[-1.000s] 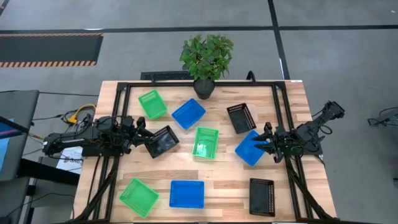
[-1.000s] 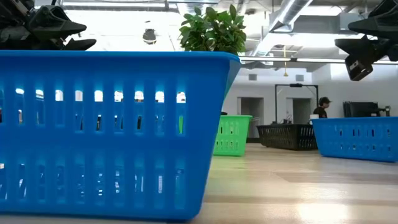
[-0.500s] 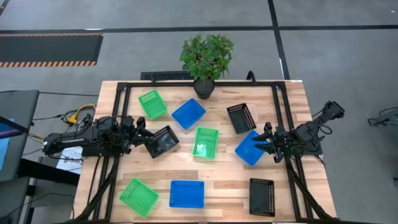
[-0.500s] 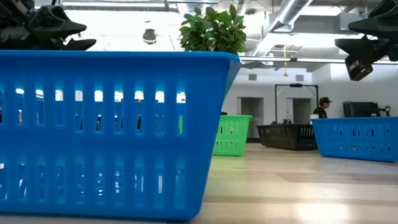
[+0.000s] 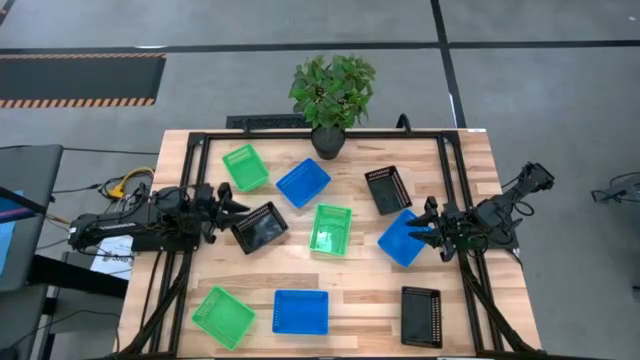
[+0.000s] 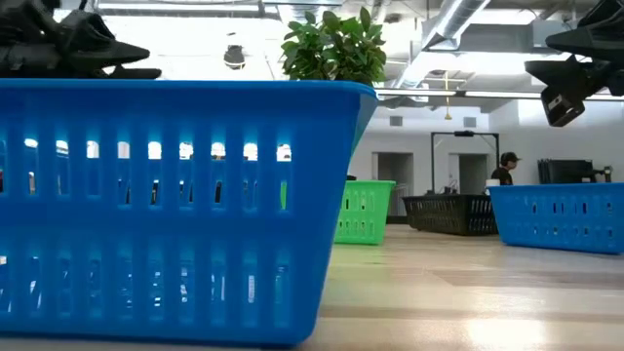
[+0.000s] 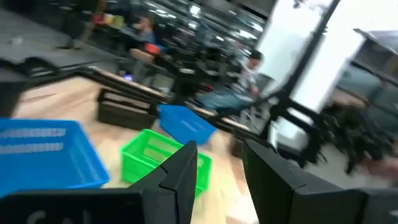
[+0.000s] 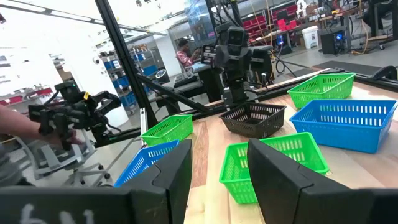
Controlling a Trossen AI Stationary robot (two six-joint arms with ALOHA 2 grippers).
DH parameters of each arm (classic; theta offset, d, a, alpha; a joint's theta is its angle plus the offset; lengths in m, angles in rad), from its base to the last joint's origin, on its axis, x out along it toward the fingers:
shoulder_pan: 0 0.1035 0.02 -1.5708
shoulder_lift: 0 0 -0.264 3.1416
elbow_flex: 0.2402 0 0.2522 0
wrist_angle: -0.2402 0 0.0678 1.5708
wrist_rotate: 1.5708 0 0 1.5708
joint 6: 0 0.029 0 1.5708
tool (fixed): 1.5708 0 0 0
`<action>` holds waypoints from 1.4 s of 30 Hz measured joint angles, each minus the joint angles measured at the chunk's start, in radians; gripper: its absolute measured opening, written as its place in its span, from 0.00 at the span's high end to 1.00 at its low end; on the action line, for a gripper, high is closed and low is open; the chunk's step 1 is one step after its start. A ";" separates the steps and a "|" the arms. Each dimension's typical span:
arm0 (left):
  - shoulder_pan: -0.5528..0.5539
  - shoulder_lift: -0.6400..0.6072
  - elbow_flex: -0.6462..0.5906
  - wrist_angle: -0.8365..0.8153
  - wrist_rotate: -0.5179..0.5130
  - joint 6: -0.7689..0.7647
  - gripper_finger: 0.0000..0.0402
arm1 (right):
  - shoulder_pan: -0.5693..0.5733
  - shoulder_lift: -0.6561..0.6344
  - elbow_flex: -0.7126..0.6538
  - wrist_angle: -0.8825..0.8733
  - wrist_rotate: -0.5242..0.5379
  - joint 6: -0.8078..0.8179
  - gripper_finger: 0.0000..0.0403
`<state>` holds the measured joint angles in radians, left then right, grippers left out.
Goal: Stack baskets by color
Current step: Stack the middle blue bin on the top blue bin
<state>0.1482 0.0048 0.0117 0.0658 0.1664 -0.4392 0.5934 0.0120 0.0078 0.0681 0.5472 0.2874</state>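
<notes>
Several baskets lie apart on the wooden table, each on its base: green ones (image 5: 245, 166) (image 5: 331, 229) (image 5: 223, 316), blue ones (image 5: 303, 182) (image 5: 404, 238) (image 5: 301, 311), black ones (image 5: 388, 189) (image 5: 261, 228) (image 5: 421, 316). My left gripper (image 5: 238, 207) hangs level above the table's left side, just left of a black basket, open and empty (image 7: 217, 155). My right gripper (image 5: 425, 228) hangs level at the right side, over the right edge of a blue basket, open with nothing between its fingers (image 8: 217, 152).
A potted plant (image 5: 331, 95) stands at the table's far edge, in the middle. Black frame rails (image 5: 190, 180) run along the left, right and far sides. Bare wood (image 5: 360, 290) shows between the baskets. A person (image 6: 505, 168) stands far off in the room.
My left gripper has swung a little at the wrist, its fingertips going toward the table's far edge, while the arm has stayed in place. The baskets have not moved.
</notes>
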 joint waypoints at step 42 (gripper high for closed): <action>0.000 0.000 0.000 0.144 -0.470 -0.796 0.59 | -0.088 0.000 0.013 0.370 0.216 0.407 0.57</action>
<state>0.1483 0.0048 0.0116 0.2100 -0.3040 -1.2354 0.5057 0.0120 0.0212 0.4380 0.7636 0.6948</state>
